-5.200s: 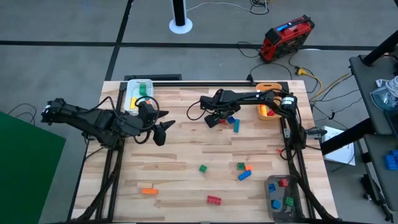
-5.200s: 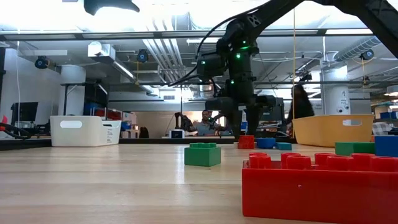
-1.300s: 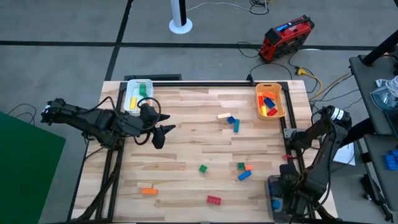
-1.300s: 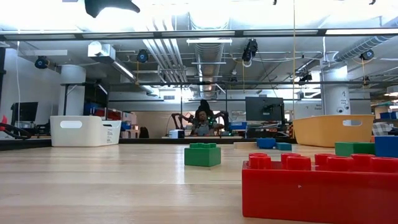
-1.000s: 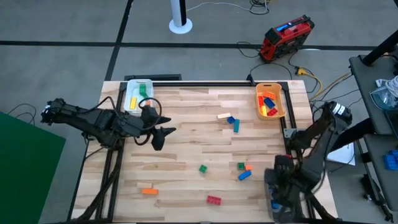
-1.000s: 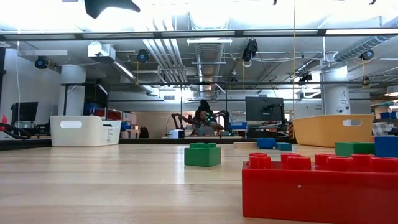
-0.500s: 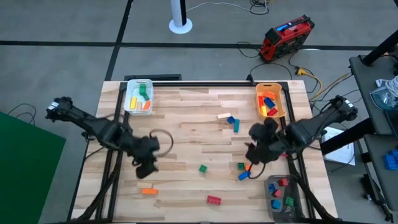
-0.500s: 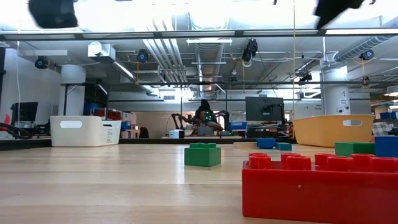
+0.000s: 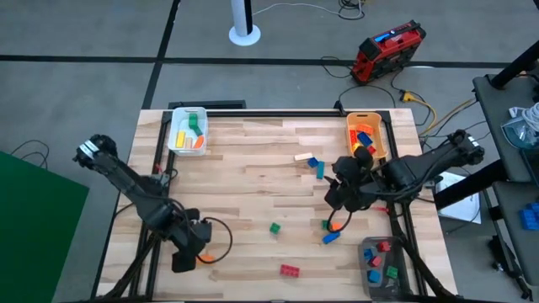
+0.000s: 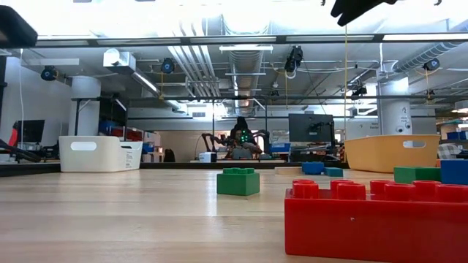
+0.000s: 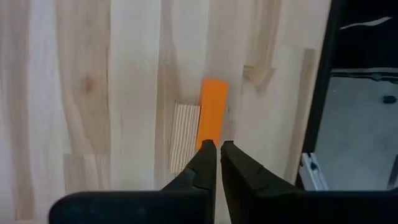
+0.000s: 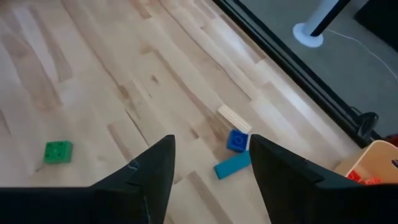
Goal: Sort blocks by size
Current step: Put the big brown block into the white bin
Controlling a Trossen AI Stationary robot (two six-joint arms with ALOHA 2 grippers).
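Risk, near edge: the left hand [image 11: 217,149] has its fingers pinched almost together above the orange block [image 11: 212,112]; I judge that descending like this would knock the block toward the nearby table [image 9: 253,181] edge instead of gripping it.
Left hand pose: low over the near-left part of the table, pointing down at the orange block, holding nothing.
Near blocks: a red block [image 9: 290,270] lies at the near edge, a green block [image 9: 274,227] just beyond.
Right hand pose: the right hand [image 12: 211,163] hovers mid-right, fingers spread wide, empty.
Risk, right: blocks below it cluster closely, so a grab may catch two.
Far blocks: beige block [image 12: 234,118], blue block [image 12: 236,140] and long blue block [image 12: 232,164] sit together.
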